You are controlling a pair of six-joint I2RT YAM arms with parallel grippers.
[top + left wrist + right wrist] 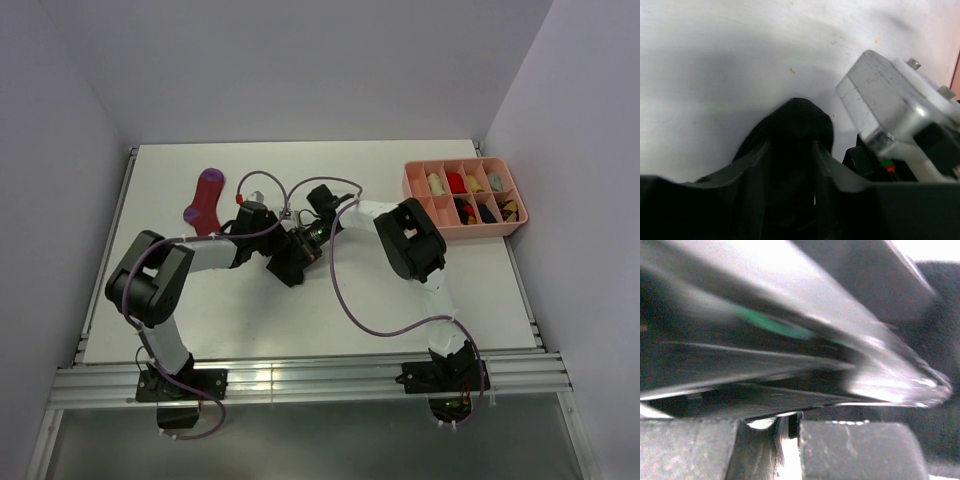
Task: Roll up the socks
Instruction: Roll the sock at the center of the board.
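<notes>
A black sock (801, 120) lies bunched on the white table, between the fingers of my left gripper (790, 152). The jaws stand a little apart around it, and a thin sliver of table shows beside the right finger (830, 167). From above, the left gripper (286, 268) and the right gripper (303, 238) meet over the black sock (297, 278) at mid-table. My right gripper (790, 426) is shut, with only a hairline gap between its pads; the left arm's body fills its view. A magenta sock (205, 196) with a purple heel and toe lies flat at the back left.
A pink compartment tray (415, 183) holding several rolled socks stands at the back right. The right arm's wrist block (890, 100) is close beside my left gripper. Purple cables (345, 290) loop over the table between the arms.
</notes>
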